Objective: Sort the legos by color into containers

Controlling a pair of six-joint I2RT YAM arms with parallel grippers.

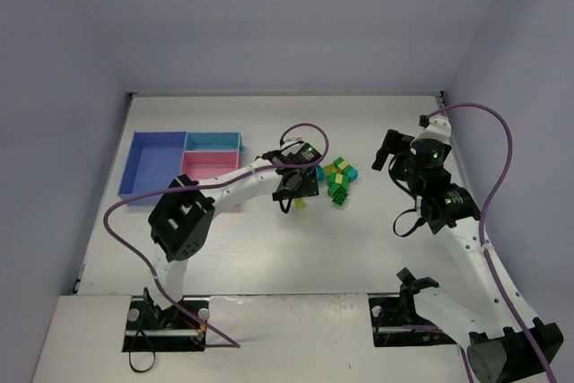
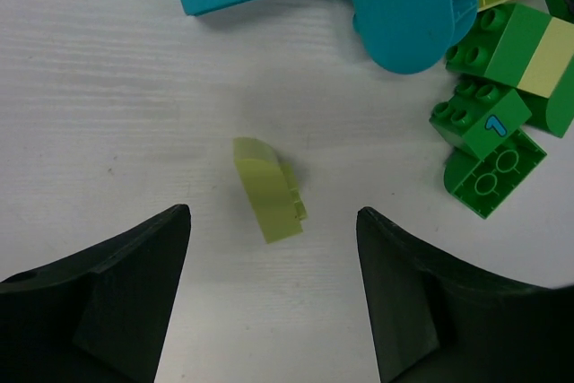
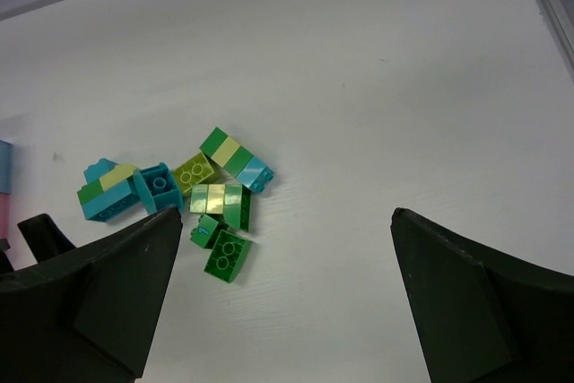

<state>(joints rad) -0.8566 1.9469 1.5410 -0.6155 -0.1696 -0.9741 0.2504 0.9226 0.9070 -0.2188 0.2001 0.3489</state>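
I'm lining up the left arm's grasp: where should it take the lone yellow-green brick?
Take the yellow-green brick across its two long flat sides at mid-length, coming straight down. It lies alone, clear of the pile, under the open left gripper and slightly skewed, so a small wrist twist would probably square the fingers. Avoid its rounded end.

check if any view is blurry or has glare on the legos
Left wrist: the yellow-green brick is sharp with no glare, while the left fingers are near-black with little detail. Right wrist: the lego pile is in focus but small, and the right fingers are just as dark. Top external: even light, no glare, bricks too tiny for detail.
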